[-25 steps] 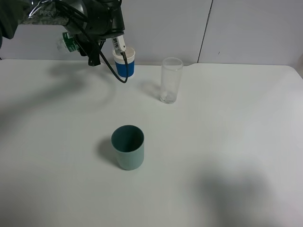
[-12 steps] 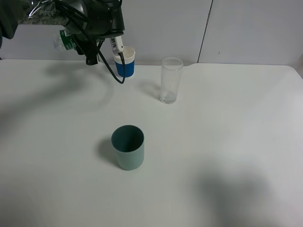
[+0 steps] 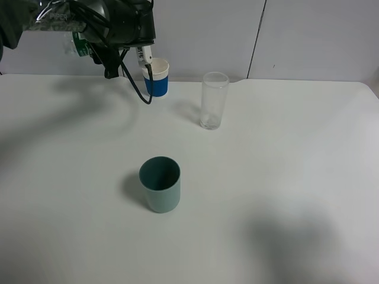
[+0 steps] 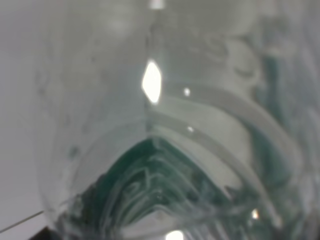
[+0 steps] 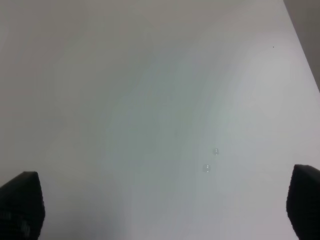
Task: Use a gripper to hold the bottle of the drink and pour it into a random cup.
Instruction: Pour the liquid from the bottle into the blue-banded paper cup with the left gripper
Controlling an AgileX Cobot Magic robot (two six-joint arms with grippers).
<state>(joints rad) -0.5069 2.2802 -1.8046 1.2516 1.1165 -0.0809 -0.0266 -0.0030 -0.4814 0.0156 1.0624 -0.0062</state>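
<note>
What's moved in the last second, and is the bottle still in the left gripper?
The left gripper, still shut on the bottle of the drink, has carried it up and slightly left in the high view, uncovering more of the blue-and-white cup. The teal cup and the tall glass have not moved.

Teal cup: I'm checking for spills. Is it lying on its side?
No, the teal cup stands upright on the white table with its open mouth facing up.

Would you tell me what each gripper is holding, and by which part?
The left gripper holds the bottle around its green-labelled middle; the right gripper is open and empty.
</note>
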